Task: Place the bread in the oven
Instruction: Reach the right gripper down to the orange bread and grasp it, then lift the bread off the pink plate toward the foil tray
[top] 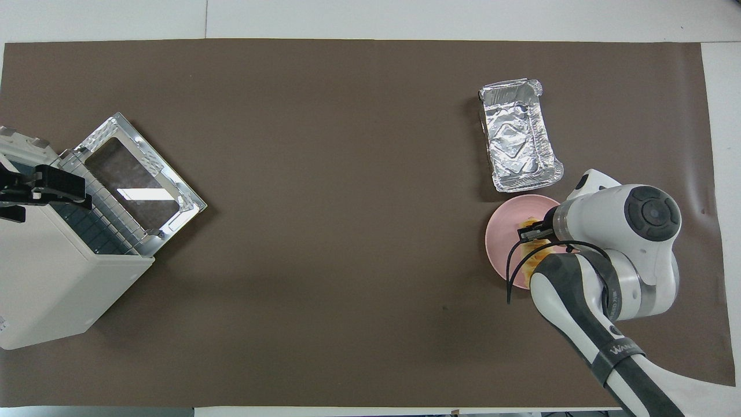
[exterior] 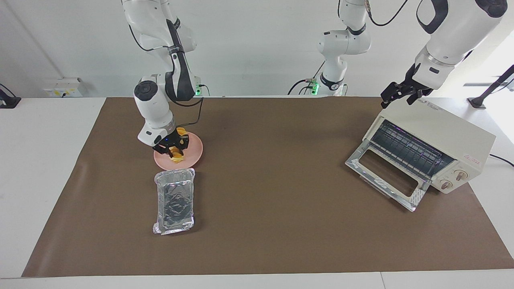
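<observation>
Bread between right end effector fingers—seemingly gripped.

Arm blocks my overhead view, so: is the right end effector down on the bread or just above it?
Observer: Down at it: the right end effector is low on the pink plate, bread showing on either side of it.
Operator: Oven ready inside?
Observer: The oven shows only its rack's front part: nothing on it.
Operator: Left arm?
Observer: The left end effector waits low over the oven's top edge; contact unclear.
</observation>
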Available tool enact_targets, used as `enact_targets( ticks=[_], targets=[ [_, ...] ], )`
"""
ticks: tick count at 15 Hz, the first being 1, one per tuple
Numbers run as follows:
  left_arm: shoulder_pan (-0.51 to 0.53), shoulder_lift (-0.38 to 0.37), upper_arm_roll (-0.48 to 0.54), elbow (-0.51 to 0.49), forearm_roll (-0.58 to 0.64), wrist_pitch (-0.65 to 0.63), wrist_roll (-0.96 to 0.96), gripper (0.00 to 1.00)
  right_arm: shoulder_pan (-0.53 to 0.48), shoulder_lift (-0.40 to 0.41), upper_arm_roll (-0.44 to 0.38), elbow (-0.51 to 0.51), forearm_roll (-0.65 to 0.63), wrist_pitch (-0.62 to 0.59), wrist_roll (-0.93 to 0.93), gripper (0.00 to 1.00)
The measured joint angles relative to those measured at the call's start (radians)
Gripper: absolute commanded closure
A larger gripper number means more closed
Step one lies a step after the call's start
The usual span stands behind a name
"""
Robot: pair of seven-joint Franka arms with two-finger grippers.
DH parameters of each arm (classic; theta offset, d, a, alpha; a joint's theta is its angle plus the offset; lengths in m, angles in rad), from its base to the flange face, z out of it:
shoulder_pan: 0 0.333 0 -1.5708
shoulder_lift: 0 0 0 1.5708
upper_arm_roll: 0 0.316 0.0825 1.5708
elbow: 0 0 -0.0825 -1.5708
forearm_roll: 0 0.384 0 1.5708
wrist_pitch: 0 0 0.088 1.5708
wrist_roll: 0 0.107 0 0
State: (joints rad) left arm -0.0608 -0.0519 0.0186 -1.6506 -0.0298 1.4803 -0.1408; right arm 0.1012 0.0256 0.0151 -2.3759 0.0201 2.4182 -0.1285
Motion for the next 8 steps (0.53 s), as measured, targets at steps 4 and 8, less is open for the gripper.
enact_targets(
  ticks=[4,8],
  targets=[
    [0.0,0.0,0.0,0.0,0.0,0.0,0.0,0.0,-0.002,0.0,0.0,0.011,0.0,-0.014,-0.02,1.0],
    [0.0,0.0,0.0,0.0,0.0,0.0,0.0,0.0,-0.028,0.002,-0.001,0.155,0.0,-0.221,-0.07,1.0]
  ],
)
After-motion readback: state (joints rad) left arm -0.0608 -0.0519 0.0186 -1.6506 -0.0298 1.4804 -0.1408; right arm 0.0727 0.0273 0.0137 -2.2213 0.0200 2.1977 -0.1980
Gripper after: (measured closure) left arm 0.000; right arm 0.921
